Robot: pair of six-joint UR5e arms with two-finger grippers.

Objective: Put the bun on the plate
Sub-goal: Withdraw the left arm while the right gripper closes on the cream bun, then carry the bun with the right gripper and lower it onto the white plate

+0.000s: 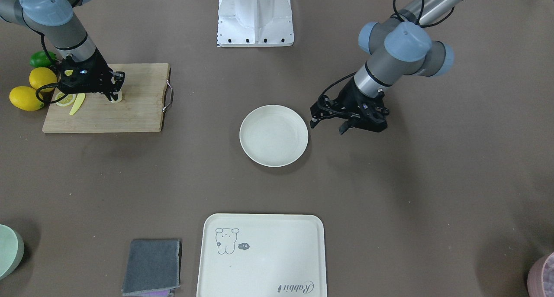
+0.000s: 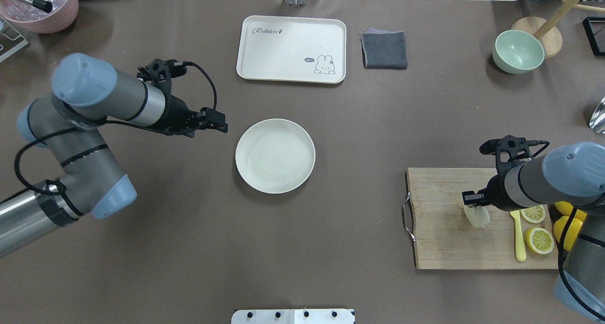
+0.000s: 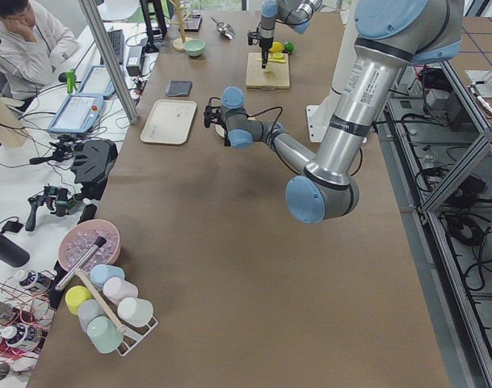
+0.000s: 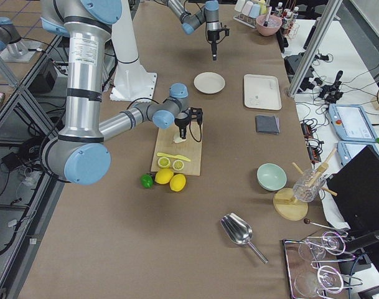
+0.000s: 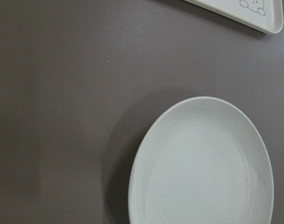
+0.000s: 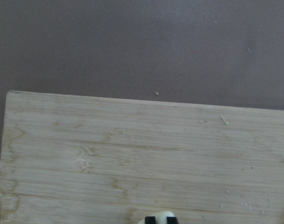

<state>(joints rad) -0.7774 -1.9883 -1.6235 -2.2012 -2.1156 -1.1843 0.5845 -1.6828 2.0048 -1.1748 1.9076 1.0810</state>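
bun (image 2: 478, 217): likely light, soft, smooth; grip across middle.
right tool (image 2: 473, 202): pinching bun's top.
left tool (image 1: 327, 126): spread, moving.

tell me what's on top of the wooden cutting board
The bun, in the right gripper; two lemon slices; a pale yellow strip. The right arm hides part of the board.

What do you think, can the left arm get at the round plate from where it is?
Probably yes. Its fingers hover just beside the plate, apart from its rim, with only bare tabletop between them and nothing lying in the plate.
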